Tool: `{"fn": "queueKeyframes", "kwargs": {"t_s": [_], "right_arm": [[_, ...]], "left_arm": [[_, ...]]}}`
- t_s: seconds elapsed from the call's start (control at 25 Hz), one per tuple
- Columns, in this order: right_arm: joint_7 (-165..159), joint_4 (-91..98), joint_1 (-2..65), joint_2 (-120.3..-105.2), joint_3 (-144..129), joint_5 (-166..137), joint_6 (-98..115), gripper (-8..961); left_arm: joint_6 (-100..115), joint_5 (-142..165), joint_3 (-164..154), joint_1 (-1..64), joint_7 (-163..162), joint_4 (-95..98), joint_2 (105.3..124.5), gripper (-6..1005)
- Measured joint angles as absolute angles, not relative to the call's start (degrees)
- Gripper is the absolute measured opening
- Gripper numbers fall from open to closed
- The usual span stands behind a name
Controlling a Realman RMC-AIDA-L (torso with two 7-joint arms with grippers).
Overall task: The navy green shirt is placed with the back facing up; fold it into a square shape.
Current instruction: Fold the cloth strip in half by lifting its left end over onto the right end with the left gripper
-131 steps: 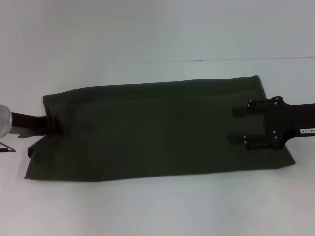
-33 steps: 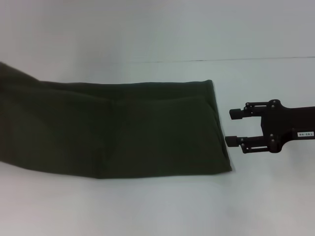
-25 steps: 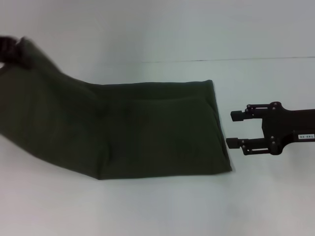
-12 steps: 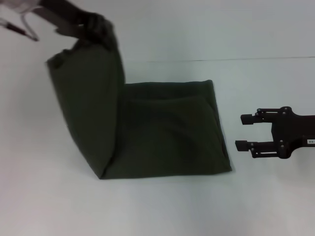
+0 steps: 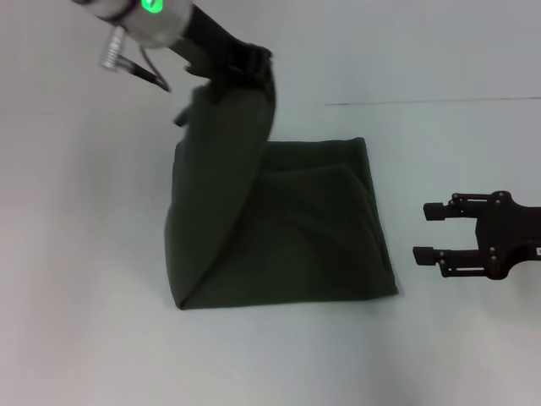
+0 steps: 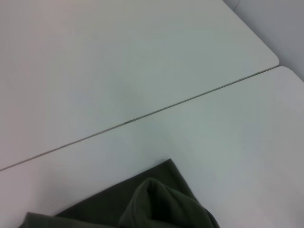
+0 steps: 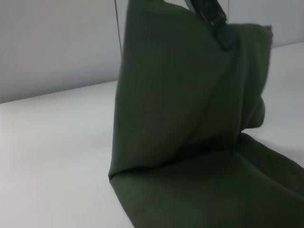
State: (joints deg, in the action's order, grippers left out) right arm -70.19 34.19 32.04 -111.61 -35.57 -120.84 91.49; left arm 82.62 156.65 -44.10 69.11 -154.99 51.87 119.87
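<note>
right claw (image 5: 429, 232) hovers with its jaws spread wide over the white counter (image 5: 279, 355), just beside the navy green shirt (image 5: 296, 245). farther back, left claw (image 5: 241, 69) grips the shirt's lifted end above the flat half.

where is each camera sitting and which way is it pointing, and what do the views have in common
Head view: above, looking forward and down at the table; shows left gripper lifting the shirt, right gripper open beside it.
Left wrist view: high on the raised arm, facing table seam and shirt edge; no fingers visible.
Right wrist view: low, facing the lifted fold; the left gripper shows.
All share the shirt.
</note>
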Motion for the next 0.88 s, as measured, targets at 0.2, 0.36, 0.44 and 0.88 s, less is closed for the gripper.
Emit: {"fn": "queueKeyframes", "kwargs": {"t_s": [0.2, 0.36, 0.44, 0.88], "right_arm": [[-70.4, 34.2, 31.6, -111.54, -35.1, -120.8, 91.5, 765], [-70.5, 34.2, 31.3, -111.49, -34.4, -121.0, 91.5, 766], [-70.5, 34.2, 31.3, -111.47, -34.3, -121.1, 91.5, 766], [-70.9, 34.2, 30.9, -111.34, -34.1, -121.0, 91.5, 765]], "left_arm": [[78.4, 155.8, -47.3, 69.3, -155.0, 49.4, 122.00, 90], [75.6, 154.4, -47.9, 69.4, -154.7, 48.1, 123.48, 98], [74.2, 152.2, -48.0, 69.4, -154.5, 47.4, 123.74, 102], [74.3, 135.9, -46.8, 65.5, -148.0, 48.2, 122.95, 358]]}}
